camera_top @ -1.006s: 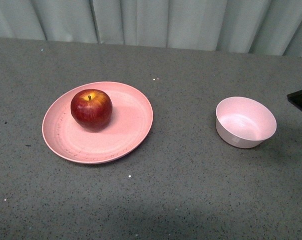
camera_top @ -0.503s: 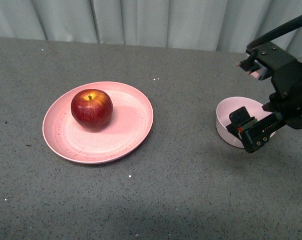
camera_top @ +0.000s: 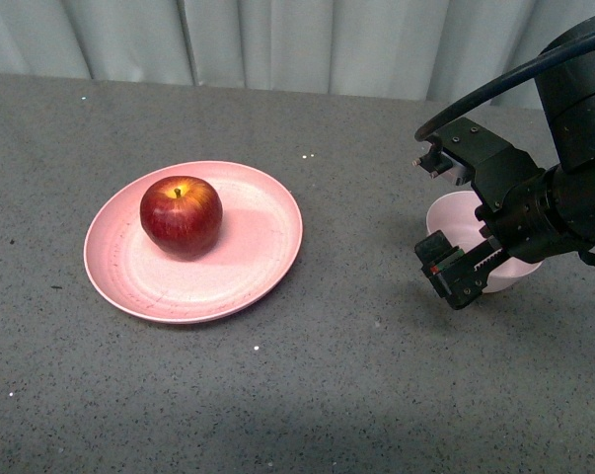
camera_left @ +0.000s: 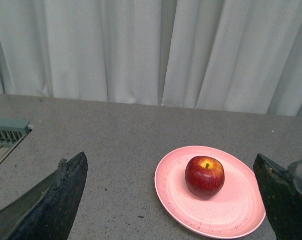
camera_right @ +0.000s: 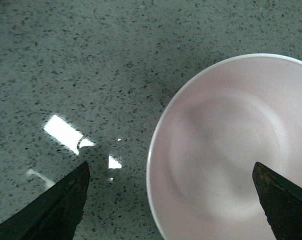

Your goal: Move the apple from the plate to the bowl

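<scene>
The dark red apple (camera_top: 182, 215) sits near the middle of the wide pink plate (camera_top: 248, 259), left of the table's middle. The small pale pink bowl (camera_top: 457, 219) stands to the right, empty and partly hidden by my right arm. My right gripper (camera_top: 431, 204) is open and empty, hovering over the bowl's left rim. In the right wrist view the bowl (camera_right: 226, 150) lies under the open gripper (camera_right: 171, 171). My left gripper (camera_left: 169, 162) is open, away from the apple (camera_left: 205, 176) and plate (camera_left: 231, 216), and out of the front view.
The grey speckled tabletop (camera_top: 356, 375) runs back to a pale curtain (camera_top: 297, 39). A grey-green grille (camera_left: 8, 131) shows at the edge of the left wrist view.
My right arm has come in from the right and moved left and down over the bowl. The apple, plate and bowl have not moved.
</scene>
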Motion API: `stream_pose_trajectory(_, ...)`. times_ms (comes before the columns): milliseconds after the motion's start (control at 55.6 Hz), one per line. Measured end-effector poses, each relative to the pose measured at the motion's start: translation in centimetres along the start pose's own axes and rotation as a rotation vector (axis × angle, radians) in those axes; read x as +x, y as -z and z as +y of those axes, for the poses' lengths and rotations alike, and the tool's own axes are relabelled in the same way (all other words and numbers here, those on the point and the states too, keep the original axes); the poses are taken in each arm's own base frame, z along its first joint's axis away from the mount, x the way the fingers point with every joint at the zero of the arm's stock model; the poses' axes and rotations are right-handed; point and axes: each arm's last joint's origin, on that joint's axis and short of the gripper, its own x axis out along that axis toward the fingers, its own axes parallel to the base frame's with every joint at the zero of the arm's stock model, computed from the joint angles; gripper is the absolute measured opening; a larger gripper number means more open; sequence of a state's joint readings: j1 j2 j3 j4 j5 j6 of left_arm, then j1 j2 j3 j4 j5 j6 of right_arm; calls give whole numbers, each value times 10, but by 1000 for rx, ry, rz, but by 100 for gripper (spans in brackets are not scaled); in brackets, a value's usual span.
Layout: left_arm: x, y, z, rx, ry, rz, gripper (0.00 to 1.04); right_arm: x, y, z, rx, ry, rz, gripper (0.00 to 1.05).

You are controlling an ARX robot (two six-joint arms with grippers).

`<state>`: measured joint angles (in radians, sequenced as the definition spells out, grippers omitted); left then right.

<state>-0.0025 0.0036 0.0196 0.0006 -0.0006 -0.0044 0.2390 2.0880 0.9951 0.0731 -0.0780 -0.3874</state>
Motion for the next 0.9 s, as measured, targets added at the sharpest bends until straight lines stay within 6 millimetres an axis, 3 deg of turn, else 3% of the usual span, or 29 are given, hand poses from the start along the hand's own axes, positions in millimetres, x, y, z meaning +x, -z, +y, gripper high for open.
stream_pose_trajectory(467,0,0,0,0,0,0,98,1,6,-10,1,24,4,3)
stream_pose_trajectory(737,0,0,0,0,0,0,98,-3,5,-9,-27,7,-10,1)
stream_pose_trajectory(899,0,0,0,0,0,0,98,-16,-13,14,-88,-72,-67,1)
